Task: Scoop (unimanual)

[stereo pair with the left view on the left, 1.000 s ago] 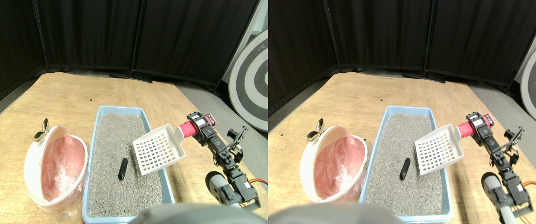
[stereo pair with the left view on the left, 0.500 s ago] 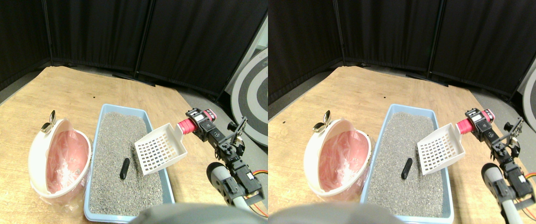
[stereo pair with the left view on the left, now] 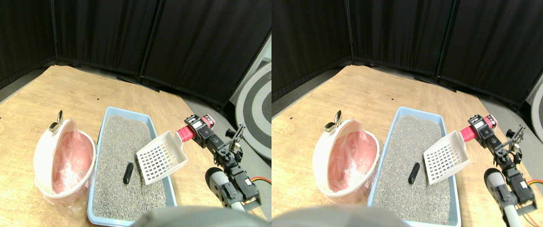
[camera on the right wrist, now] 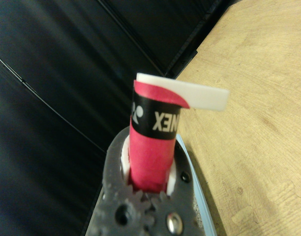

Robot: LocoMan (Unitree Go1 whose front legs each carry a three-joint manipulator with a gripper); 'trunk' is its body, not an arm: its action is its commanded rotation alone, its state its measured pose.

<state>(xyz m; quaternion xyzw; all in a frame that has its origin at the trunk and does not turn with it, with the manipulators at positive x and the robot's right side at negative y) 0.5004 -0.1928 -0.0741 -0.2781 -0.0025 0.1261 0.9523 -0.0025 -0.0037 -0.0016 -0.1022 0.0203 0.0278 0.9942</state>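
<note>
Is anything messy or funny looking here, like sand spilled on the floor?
No spill shows. The white bin with its pink liner leans tilted beside the blue litter tray. A dark lump lies on the litter, next to the scoop.

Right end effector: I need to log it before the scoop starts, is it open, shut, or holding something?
Right end effector: shut on the scoop's red handle, white scoop above the litter.
</note>
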